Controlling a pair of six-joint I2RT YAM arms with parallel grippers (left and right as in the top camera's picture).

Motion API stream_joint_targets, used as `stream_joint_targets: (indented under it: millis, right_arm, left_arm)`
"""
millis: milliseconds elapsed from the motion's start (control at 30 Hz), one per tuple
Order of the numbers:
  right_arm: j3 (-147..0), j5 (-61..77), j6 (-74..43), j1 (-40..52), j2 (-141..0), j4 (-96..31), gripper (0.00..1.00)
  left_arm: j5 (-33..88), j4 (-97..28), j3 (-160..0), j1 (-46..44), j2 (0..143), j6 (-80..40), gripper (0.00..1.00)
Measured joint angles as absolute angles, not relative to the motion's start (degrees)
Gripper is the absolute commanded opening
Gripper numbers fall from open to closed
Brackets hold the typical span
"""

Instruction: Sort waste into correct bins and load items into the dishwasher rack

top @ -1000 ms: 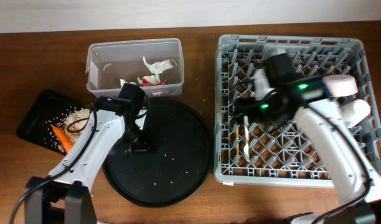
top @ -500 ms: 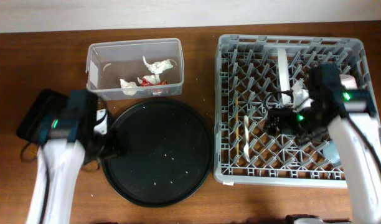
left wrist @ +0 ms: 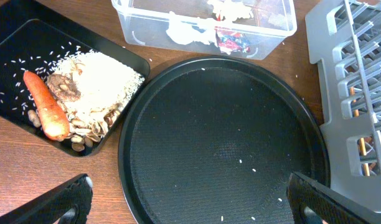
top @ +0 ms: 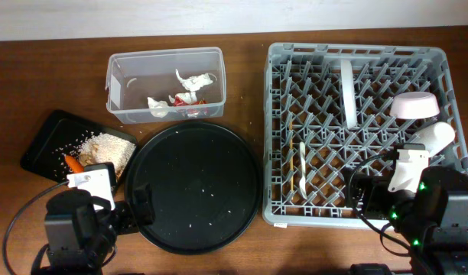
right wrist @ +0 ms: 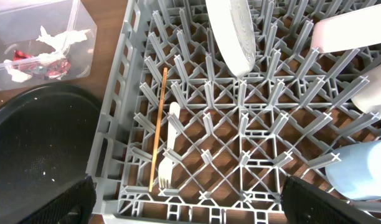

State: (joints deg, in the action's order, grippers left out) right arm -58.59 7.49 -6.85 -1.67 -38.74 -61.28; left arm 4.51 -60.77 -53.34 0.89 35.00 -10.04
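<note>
From above, the right arm (top: 414,202) is hiding the dishwasher rack's (top: 273,137) near right corner, so only the right wrist camera is showing the light blue cup (right wrist: 362,169) there; likewise only the left wrist is showing the small brown lump (left wrist: 61,87) sitting on the beige crumbs (left wrist: 103,84). The clear tub (top: 165,52) is holding the white paper scraps (top: 190,79) and the red wrapper (top: 194,100). The flat black tray (top: 43,145) is carrying the crumbs and the carrot (left wrist: 46,112), lying slantwise at the heap's left. In the rack the white plate (top: 347,93) is standing on edge, the pale bowl (top: 414,105) and white cup (top: 434,137) to its right. The chopstick (right wrist: 158,121) and the fork (right wrist: 169,146) are lying side by side, long axes running front to back, tines pointing at the near rim. The left gripper (left wrist: 190,202) is hanging spread wide and empty over the round black tray (left wrist: 221,143); the right gripper (right wrist: 190,202) is gaping, equally empty, above the rack.
</note>
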Motion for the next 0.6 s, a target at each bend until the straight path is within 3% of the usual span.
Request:
stream_joint_targets:
  millis: [400, 600]
  right_arm:
    - [-58.6, 7.3, -6.9, -1.7, -39.2, -61.3, 0.98]
    - [-57.1, 7.3, -6.9, -1.7, -32.2, -61.2, 0.98]
  left_arm:
    - [4.5, -60.8, -53.3, 0.9, 35.0, -10.0, 1.00]
    - [4.5, -60.8, -53.3, 0.9, 35.0, -10.0, 0.99]
